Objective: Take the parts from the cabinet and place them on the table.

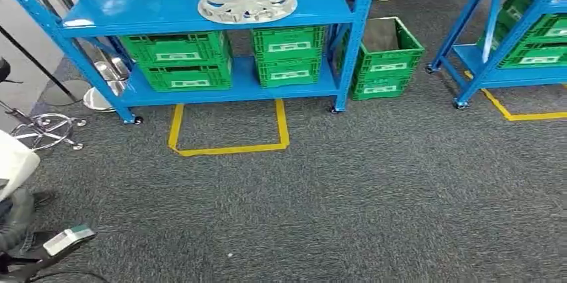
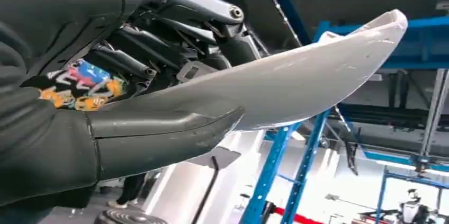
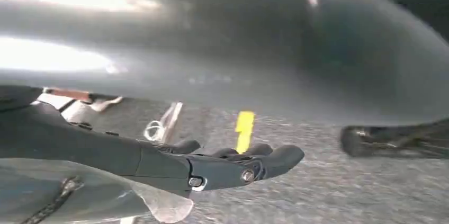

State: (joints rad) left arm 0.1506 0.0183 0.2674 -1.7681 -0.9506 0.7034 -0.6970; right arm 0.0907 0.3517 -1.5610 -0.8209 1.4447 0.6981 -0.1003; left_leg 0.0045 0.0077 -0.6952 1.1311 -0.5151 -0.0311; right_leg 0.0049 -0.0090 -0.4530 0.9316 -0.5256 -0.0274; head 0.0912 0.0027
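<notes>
In the left wrist view my left hand grips a long, curved white part, with the thumb pressed on one face and the dark fingers on the other. Seen from the right wrist, my right hand stretches its fingers out close under a large blurred grey curved surface; I cannot tell whether it holds it. A silver hubcap lies on the blue cabinet shelf ahead of me. A white shape juts in at the head view's left edge.
Green crates fill the cabinet's bottom shelf, and another green crate stands on the carpet beside it. Yellow tape outlines a square on the floor. A second blue rack is at right, a chair base at left.
</notes>
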